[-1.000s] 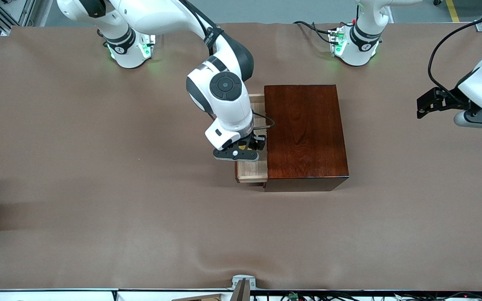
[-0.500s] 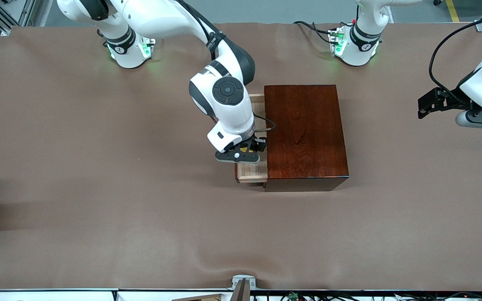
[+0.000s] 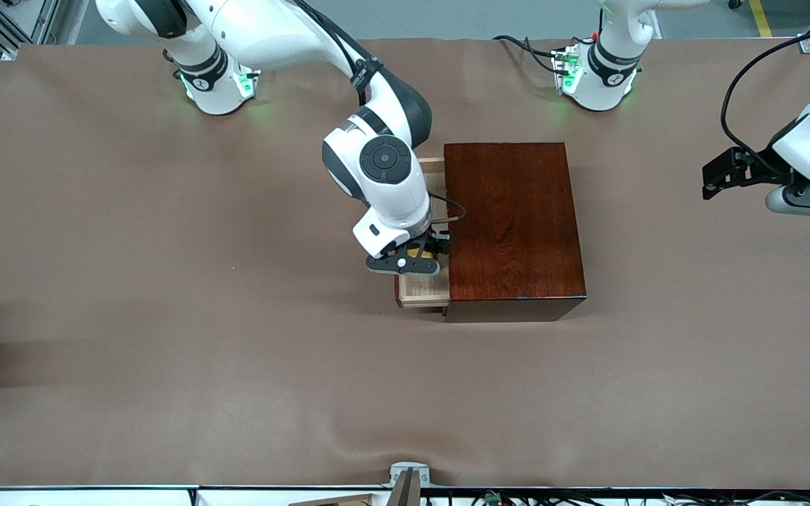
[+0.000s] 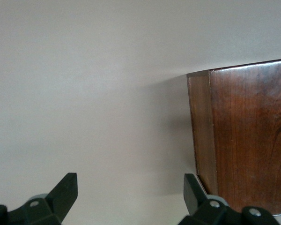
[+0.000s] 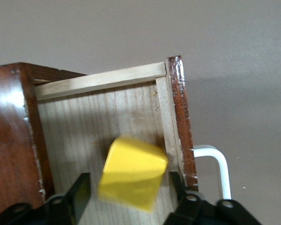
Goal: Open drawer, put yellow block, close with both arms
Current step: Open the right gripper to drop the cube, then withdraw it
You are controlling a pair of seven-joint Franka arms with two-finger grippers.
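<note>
Brown matte covering spans the counter (image 3: 166,281), carrying a glossy mahogany box (image 3: 514,221) whose bare-wood drawer (image 3: 422,287) stands pulled out toward the right arm's end. Over the drawer, the right gripper (image 3: 415,258) has fingers parted, with the blurred yellow block (image 5: 132,172) between them, tilted; contact cannot be judged. Over bare counter at its own end, the left gripper (image 4: 131,194) waits, fingers wide apart.

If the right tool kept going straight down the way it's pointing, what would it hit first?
Most likely the yellow block, which sits tilted between the open right tool's fingers over the open drawer. Under it comes the drawer's bare wood floor. How far off that floor the block is, I cannot tell.
</note>
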